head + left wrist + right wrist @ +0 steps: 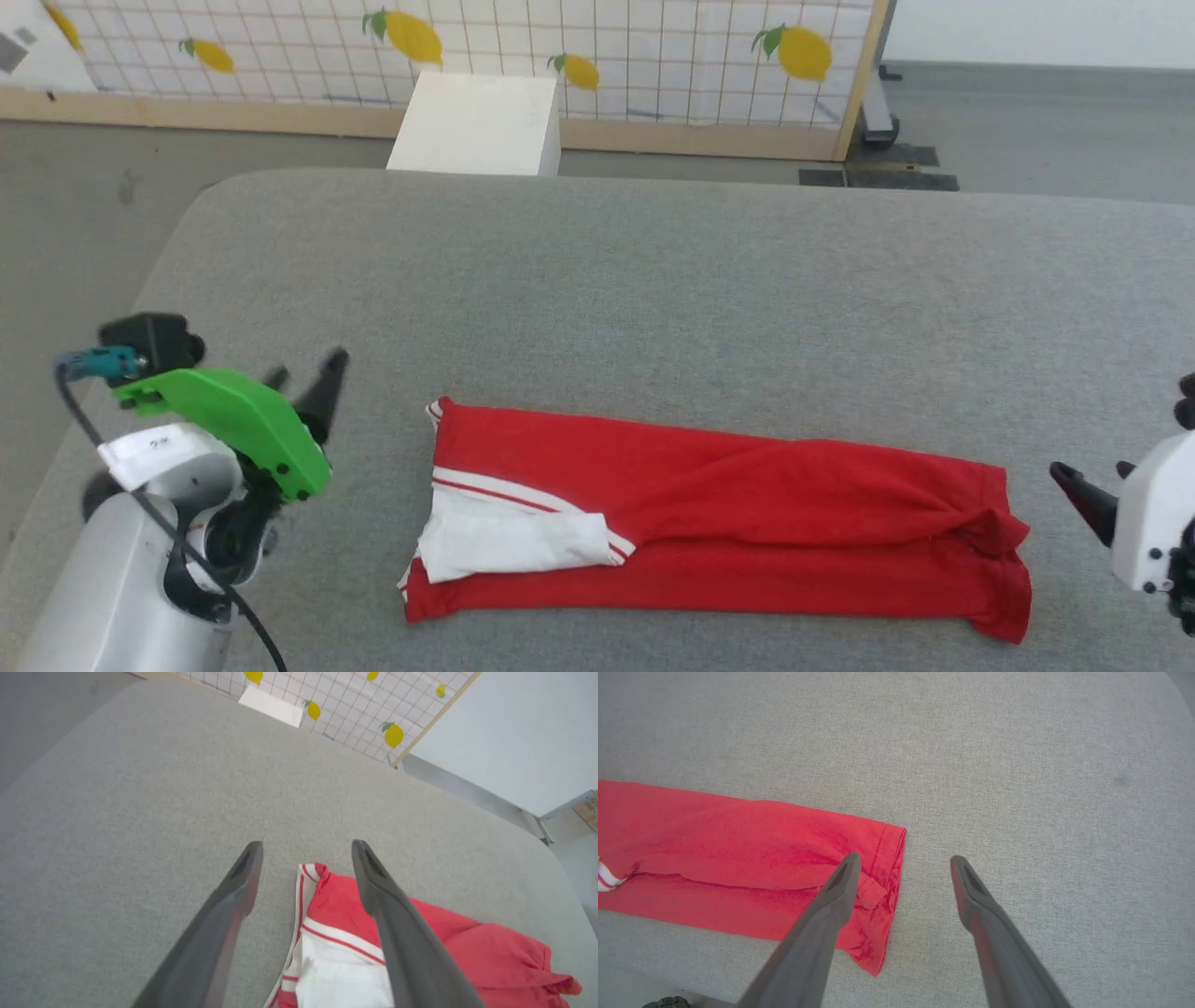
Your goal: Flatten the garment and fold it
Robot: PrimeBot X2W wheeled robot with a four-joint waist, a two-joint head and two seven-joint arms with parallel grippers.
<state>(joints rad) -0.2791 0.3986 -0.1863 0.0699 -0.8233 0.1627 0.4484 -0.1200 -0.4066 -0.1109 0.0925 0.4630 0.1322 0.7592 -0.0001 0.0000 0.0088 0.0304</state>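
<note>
The garment (747, 495) lies on the grey table as a long red band folded lengthwise, with a white sleeve (509, 541) and striped trim at its left end. My left gripper (308, 378) hovers open to the left of that end, apart from the cloth; in the left wrist view its fingers (306, 851) stand wide above the striped corner of the garment (448, 947). My right gripper (1088, 481) hangs open just right of the hem; in the right wrist view the gripper (903, 863) is spread over the hem edge of the garment (738, 858), holding nothing.
The grey padded table (653, 299) reaches far behind the garment with a rounded far-left corner. Beyond it stand a white box (478, 121) and a lemon-patterned grid panel (597, 56) on a wooden frame. The table's front edge lies close below the cloth.
</note>
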